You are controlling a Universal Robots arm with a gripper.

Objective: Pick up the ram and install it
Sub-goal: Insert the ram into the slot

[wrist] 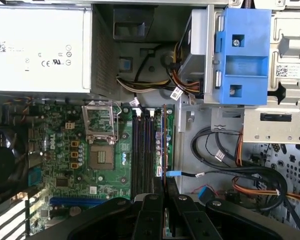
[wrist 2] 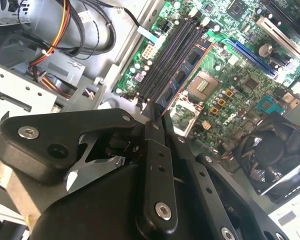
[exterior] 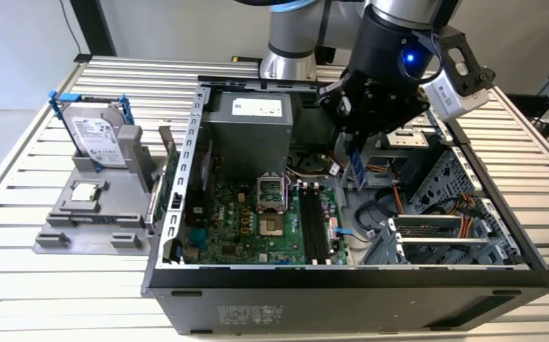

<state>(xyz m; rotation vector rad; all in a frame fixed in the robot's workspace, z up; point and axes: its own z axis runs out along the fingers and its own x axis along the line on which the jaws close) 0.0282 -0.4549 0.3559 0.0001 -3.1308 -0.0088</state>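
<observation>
Here's the claw (wrist: 165, 196) inside the open computer case (exterior: 351, 303) on the desk (exterior: 27, 285), pinched shut on the ram (wrist: 164, 150), which hangs edge-down, above and to the right of the black memory slots (wrist: 142, 150) of the green motherboard (wrist: 65, 150), beside the bare processor socket (wrist: 101, 157)

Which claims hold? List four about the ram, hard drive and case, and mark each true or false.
1. The gripper is shut on the ram. True.
2. The ram is plugged into the motherboard. False: it hangs above it, in the gripper.
3. The hard drive lies inside the case. False: it stands in the grey holder outside it, at the exterior view's left.
4. The case is open, motherboard exposed. True.
</observation>
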